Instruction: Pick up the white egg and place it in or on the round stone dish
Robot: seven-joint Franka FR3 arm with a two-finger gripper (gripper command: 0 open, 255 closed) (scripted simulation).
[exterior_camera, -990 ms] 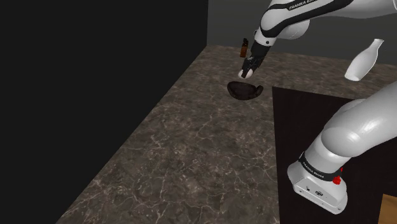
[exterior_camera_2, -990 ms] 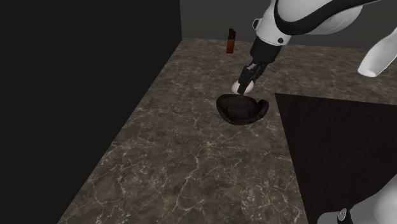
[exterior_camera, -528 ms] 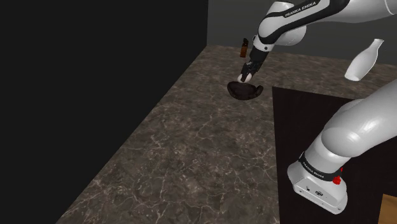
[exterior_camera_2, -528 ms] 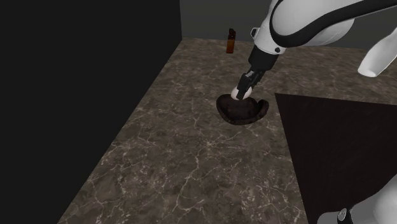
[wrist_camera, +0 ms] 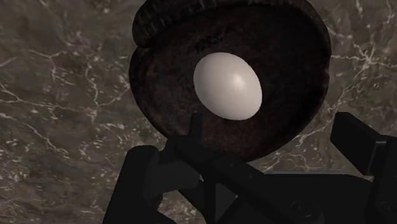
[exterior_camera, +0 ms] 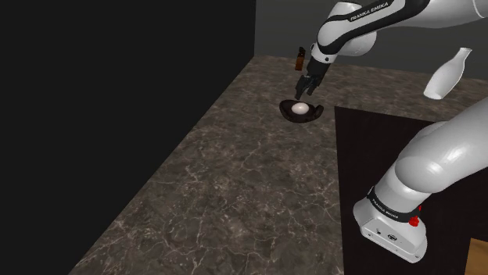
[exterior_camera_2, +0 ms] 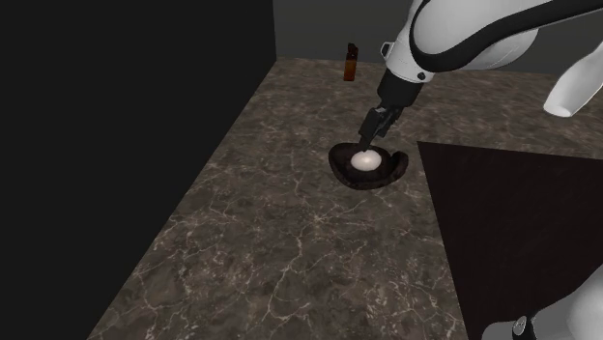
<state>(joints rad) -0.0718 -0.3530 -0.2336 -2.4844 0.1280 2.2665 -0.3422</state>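
A smooth, plain white egg (wrist_camera: pixel 228 85) lies on its side in the hollow of a round dish (wrist_camera: pixel 145 33). The dish is dark brown and rough, like stone, with a thick rim. It sits on a dark marbled tabletop (exterior_camera: pixel 235 176) veined in pale lines.

The black gripper (wrist_camera: pixel 273 127) hangs just above the dish with its two fingers spread wide. The egg lies beyond the fingertips, touching neither, so nothing is held.

The wrist view looks straight down into the dish and shows the egg resting a little off centre, as well as the gap between the fingers. The shoulder view shows the white arm reaching from its stand at the lower right, up and over to the dish. Beyond the dish stands a small brown bottle (exterior_camera: pixel 300 56), and a white vase (exterior_camera: pixel 447 74) stands at that view's right. The second exterior view shows the dish's rim dipping inward on the side toward the vase. A black area lies past the tabletop's left edge in both outer views.

Half a second ago the egg was clasped between the fingers, low over the dish. The fingers have since parted and the egg now rests in the dish.
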